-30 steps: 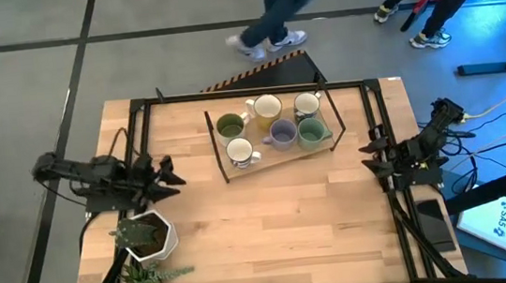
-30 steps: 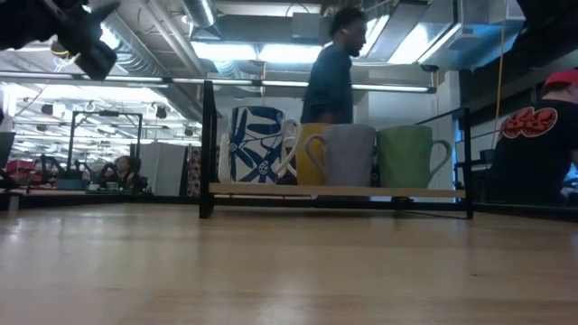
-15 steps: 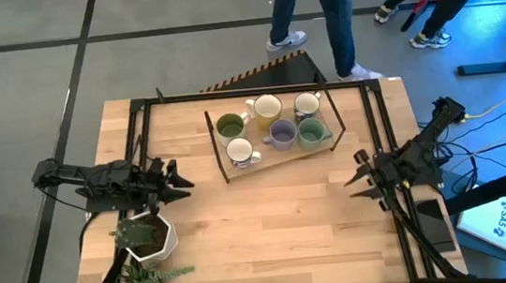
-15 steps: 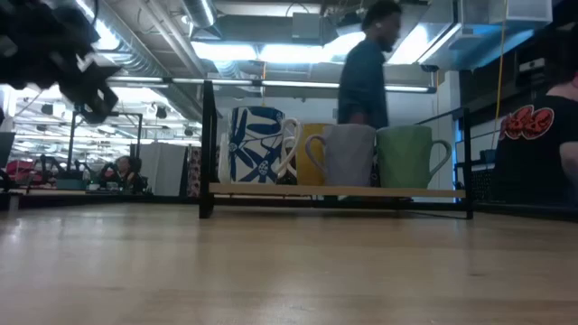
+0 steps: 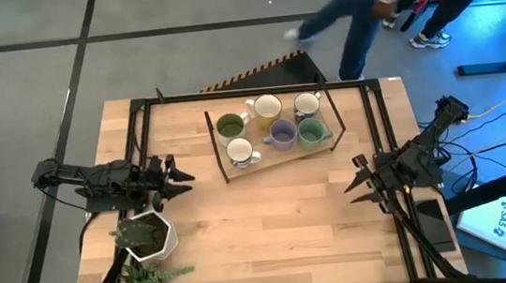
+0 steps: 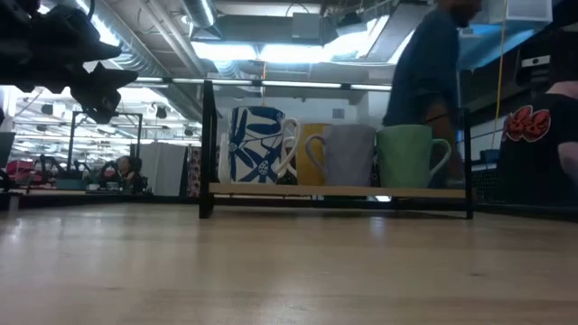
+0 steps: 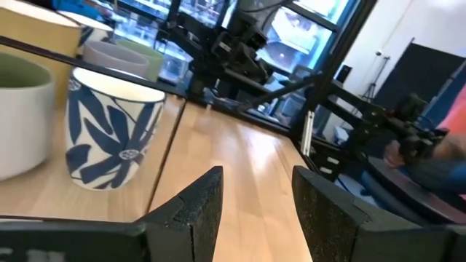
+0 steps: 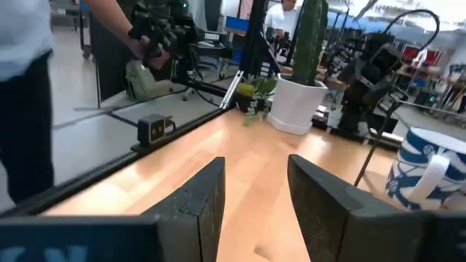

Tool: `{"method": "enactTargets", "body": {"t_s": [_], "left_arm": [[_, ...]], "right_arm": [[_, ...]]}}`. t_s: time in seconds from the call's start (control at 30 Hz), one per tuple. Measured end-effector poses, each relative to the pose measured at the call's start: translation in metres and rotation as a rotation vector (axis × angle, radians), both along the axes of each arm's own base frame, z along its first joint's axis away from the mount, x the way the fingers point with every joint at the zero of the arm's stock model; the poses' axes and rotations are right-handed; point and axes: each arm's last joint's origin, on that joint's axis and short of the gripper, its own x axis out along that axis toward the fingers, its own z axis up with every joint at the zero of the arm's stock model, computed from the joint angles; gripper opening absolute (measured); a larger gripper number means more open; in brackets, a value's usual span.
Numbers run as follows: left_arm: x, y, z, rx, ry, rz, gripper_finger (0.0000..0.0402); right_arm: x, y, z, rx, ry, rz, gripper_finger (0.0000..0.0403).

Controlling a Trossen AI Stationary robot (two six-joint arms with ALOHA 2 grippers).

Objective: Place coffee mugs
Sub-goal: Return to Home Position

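All six coffee mugs (image 5: pixel 267 109) stand on the black-framed shelf (image 5: pixel 217 151) in the upper middle of the high view, exactly where they stood a second ago. The olive green mug (image 5: pixel 230 126) is at the group's upper left and the blue patterned mug (image 5: pixel 240 151) is below it. The lavender mug (image 5: pixel 282 135) and teal-green mug (image 5: pixel 312 132) sit side by side to the right.

The left end effector (image 5: pixel 181 177) hangs over the surface (image 5: pixel 271 224) at the left of the frame, just above the white plant pot (image 5: pixel 169 237). It has crept a little toward the centre since a second ago. Its fingers (image 7: pixel 191 212) are spread with nothing between them.

The right end effector (image 5: pixel 353 178) has moved more. A second ago it sat at the right edge of the surface; now it reaches inward and lower in the frame, well apart from the shelf. Its fingers (image 8: pixel 195 204) are likewise parted and empty.

A person (image 5: pixel 366 2) walking along the top of the frame has passed from the upper middle to the upper right. In the low view this person now shows behind the teal-green mug rather than the yellow mug (image 6: pixel 312 129).
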Motion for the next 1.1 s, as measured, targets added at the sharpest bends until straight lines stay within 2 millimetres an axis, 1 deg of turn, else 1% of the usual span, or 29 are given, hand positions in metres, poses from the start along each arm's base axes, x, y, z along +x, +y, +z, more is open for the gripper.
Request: {"method": "enactTargets", "body": {"t_s": [0.13,0.2,0.3,0.43,1.1], "left_arm": [[0.0000,0.0005,0.0009,-0.003,-0.009,0.017,0.0159],[0.0000,0.0005,0.0009,0.000,-0.009,0.018,0.0159],[0.0000,0.0005,0.0009,0.001,-0.009,0.018,0.0159],[0.0000,0.0005,0.0010,0.001,-0.010,0.018,0.0159],[0.0000,0.0004,0.0012,0.000,-0.012,0.017,0.0159]], "right_arm": [[0.0003,-0.0004,0.0000,-0.071,-0.032,-0.007,0.0143],[0.0002,-0.0001,0.0002,-0.050,-0.026,0.005,0.0143],[-0.0016,0.0033,-0.0012,0.039,0.030,0.134,0.0143],[-0.0029,0.0052,-0.0014,0.046,0.039,0.211,0.0143],[-0.0029,0.0052,-0.0009,0.051,0.035,0.213,0.0143]]}}
